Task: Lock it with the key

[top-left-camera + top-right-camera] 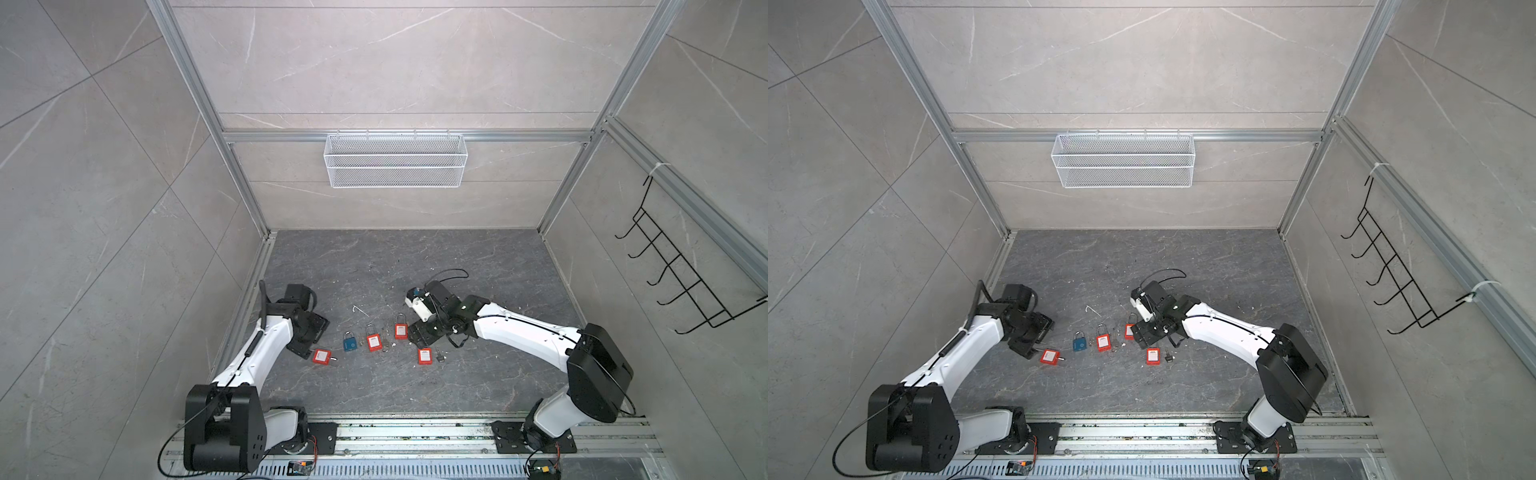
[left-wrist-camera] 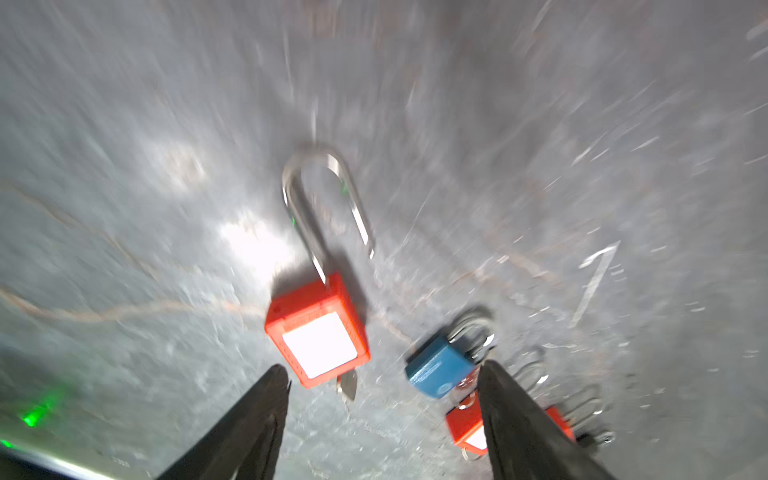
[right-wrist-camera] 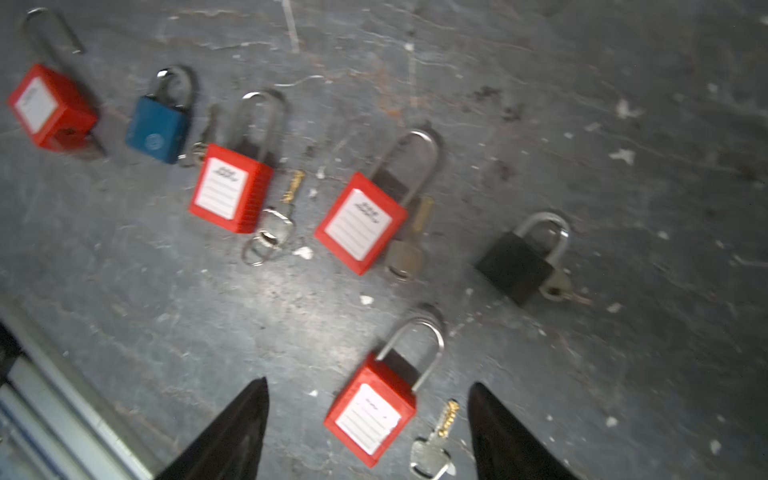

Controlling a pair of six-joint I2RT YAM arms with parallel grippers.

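The left gripper (image 2: 384,368) has its two fingers wide apart and holds nothing. Just in front of it, on the dark grey stone floor (image 1: 415,270), lies a red plastic padlock with a white label (image 2: 318,332). Its silver loop (image 2: 328,199) is open, and one end hangs free. A small silver key (image 2: 348,384) sticks out of its bottom.

I think this lock is the one in hand and it is not shut yet. Next, the loop needs a push down into the red body, and the key needs a turn.

Going right, there is a small blue padlock (image 3: 156,129), a second red padlock (image 3: 230,187) and a third red padlock (image 3: 359,222). The right gripper (image 3: 368,382) is wide open and empty above a fourth red padlock (image 3: 370,415) and a loose silver key with a gold tip (image 3: 432,453).

The left wrist view is blurry. A black padlock (image 3: 515,272) shows in the right wrist view.
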